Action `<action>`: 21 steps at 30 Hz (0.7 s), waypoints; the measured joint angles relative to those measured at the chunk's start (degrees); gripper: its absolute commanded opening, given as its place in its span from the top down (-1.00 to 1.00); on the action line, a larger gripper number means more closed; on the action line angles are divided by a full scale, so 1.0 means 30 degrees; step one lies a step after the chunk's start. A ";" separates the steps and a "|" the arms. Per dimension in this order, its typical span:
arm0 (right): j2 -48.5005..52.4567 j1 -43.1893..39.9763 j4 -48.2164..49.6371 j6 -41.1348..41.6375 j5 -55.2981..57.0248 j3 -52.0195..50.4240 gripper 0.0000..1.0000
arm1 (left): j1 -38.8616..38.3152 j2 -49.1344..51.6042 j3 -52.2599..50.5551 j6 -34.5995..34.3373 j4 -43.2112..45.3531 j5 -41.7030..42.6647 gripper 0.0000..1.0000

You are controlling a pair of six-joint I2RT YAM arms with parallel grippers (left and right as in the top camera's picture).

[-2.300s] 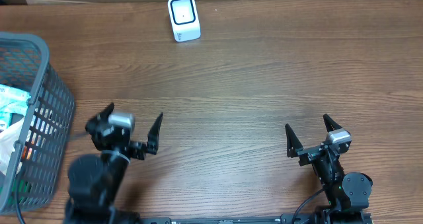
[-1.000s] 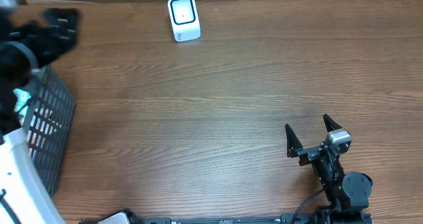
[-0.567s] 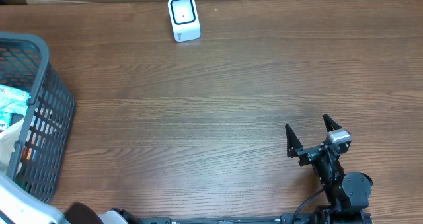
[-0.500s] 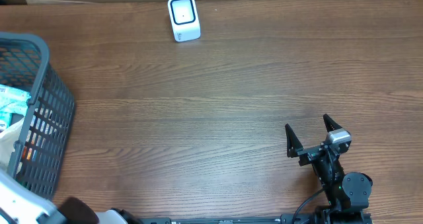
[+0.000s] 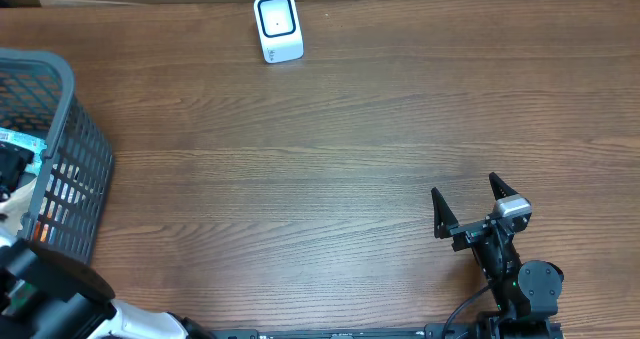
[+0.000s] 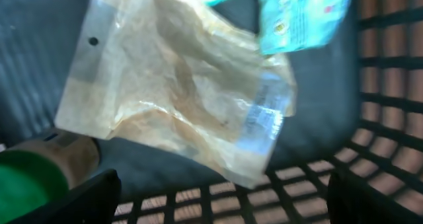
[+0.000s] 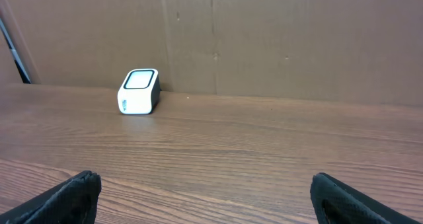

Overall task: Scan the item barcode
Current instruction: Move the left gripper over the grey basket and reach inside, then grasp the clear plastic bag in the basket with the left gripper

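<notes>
We counted two claws. The left claw (image 6: pixel 223 184) hung inside the basket (image 6: pixel 26 52) with its jaws spread wide and nothing between them. Just beyond them lay one pale, crinkled pouch (image 6: pixel 178 85) with a punched hanging hole. One teal packet (image 6: pixel 304 16) overlapped the pouch's far corner, and one green-topped thing (image 6: pixel 30 181) sat beside one finger (image 6: pixel 92 197). We could not make out a barcode on any of them. The right claw (image 5: pixel 467 199) sat low over the near right part of the table (image 5: pixel 350 129), also wide open and empty, well apart from everything else. One white scanner (image 5: pixel 277 26) stood at the table's far edge, well apart from the one grey basket at the left edge. Only the left wrist view showed the pouch whole; from overhead the basket wall and the arm hid most of the contents, leaving a bit of teal visible. The right wrist and overhead views showed the brown cardboard wall (image 7: pixel 264 32) rising behind the scanner.
</notes>
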 measured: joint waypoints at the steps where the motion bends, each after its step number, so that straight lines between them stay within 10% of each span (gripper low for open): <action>1: 0.0007 0.0000 -0.0015 0.0000 -0.0007 0.0000 -1.00 | 0.0000 0.0138 -0.0503 0.0080 0.0459 -0.0066 -0.75; 21: 0.0007 0.0000 -0.0015 -0.0007 0.0000 0.0000 -1.00 | -0.0736 0.0780 -0.4962 0.5231 0.7096 0.0831 -0.82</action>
